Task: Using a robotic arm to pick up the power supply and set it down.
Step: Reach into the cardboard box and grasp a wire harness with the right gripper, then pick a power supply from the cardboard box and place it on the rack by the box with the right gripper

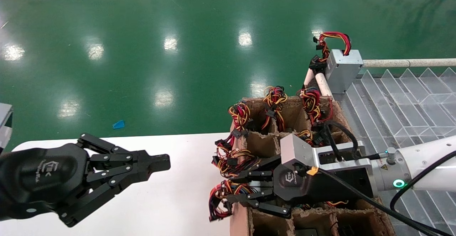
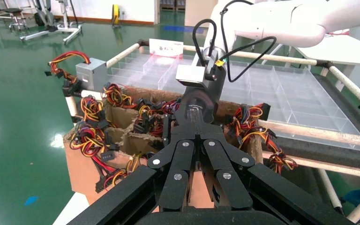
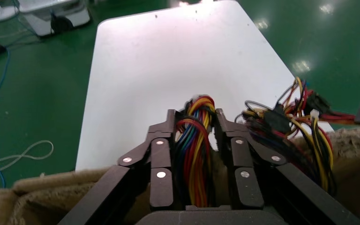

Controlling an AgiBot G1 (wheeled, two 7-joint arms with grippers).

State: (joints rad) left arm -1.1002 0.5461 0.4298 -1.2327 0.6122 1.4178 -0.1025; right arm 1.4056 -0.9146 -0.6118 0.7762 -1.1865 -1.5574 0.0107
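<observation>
The left claw [image 1: 162,162] hangs at the lower left of the head view, over the white desk [image 1: 178,200]. Its black linkage fingers are pinched together on nothing. The desk top is smooth, matte and flat, a good place for setting a thing down.

Right of the desk stands the cardboard box [image 1: 258,145]. It is brown and rough, with soft torn dividers. Loose red, yellow and black wires spill over its edges.

The right claw [image 1: 235,187] is low in the middle of the frame, over this box. Its fingers are closing on a wire bundle [image 3: 194,140] that fills the gap between them. The metal body of the power supply is hidden, probably down in a compartment.

The risk is in this grip. Wires are flexible and slippery, so the bundle may slide out, or the box may swing and knock the dividers. The neighbouring cables may also tangle and come up together.

At the upper right, a wider grey box [image 1: 343,68] sits at the corner of a clear plastic tray [image 1: 399,100] with ribs.
</observation>
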